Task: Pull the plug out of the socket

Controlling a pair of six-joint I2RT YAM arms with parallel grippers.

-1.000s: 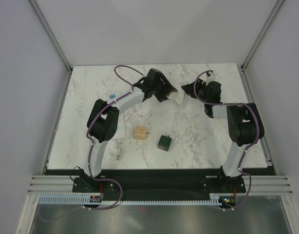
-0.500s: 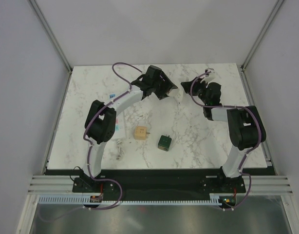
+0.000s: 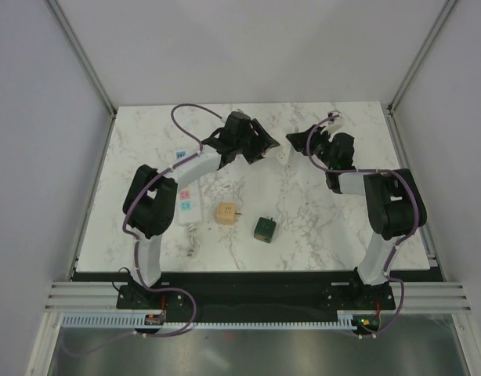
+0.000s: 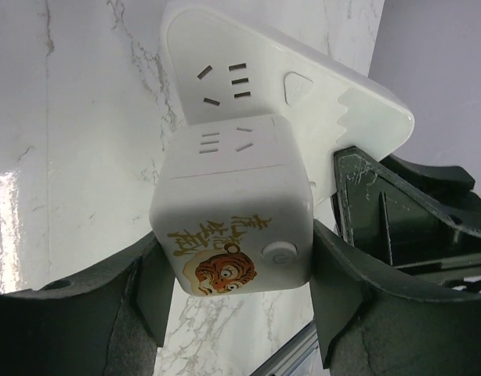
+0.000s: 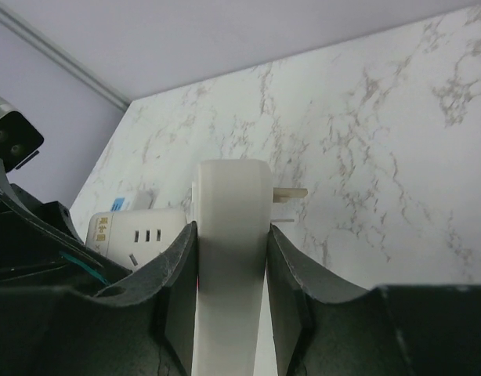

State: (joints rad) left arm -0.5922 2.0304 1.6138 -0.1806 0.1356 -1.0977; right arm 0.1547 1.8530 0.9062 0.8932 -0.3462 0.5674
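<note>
Marble tabletop | left end effector is clamped on cube plug | right end effector is clamped on socket | risk: pins may be jammed by off-axis pull, grip lost

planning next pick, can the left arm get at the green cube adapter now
Probably not yet: the left gripper is shut on the white cube adapter. The green cube adapter lies uncovered, so the way looks free once it lets go.

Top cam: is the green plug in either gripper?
No, the green plug lies loose on the table, near its front edge.
</note>
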